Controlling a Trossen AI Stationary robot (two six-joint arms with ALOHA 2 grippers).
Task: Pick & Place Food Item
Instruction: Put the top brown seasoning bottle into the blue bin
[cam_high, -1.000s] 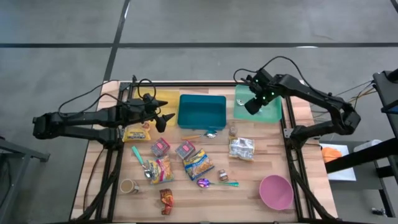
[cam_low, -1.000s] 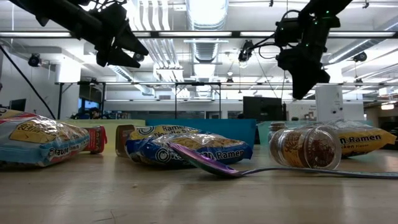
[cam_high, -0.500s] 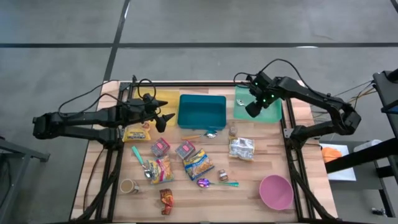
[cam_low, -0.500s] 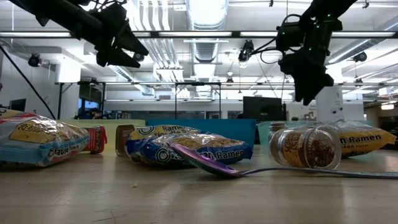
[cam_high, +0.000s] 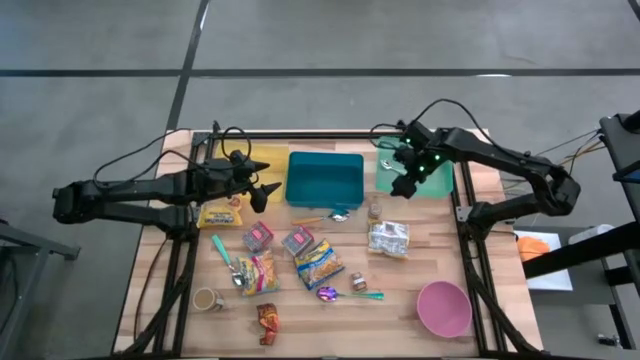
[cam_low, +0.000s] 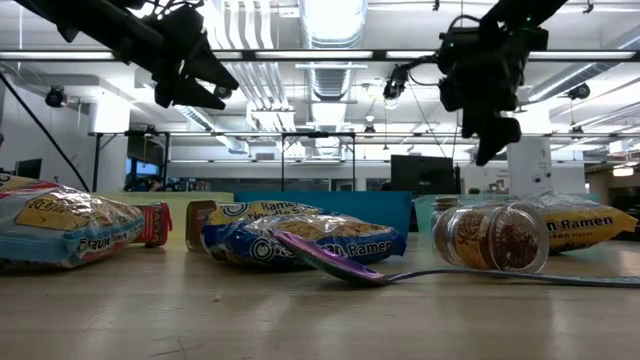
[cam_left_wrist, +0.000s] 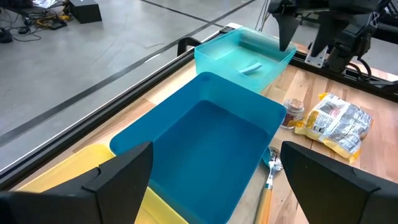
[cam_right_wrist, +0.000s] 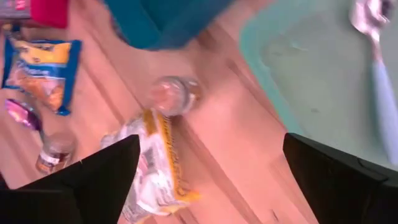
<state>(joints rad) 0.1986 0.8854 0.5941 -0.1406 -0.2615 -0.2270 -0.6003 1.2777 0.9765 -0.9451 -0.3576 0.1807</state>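
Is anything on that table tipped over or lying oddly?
Yes: a small glass jar lies on its side on the wood near the ramen packet, rather than upright. Nothing looks spilled or broken.

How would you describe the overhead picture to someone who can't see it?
Seen from above, two dark robot arms reach over a wooden table: the right gripper, open, hovers over a light green bin, and the left gripper, open, waits beside a blue bin. Ramen packets, jars, spoons and a pink bowl lie scattered in front.
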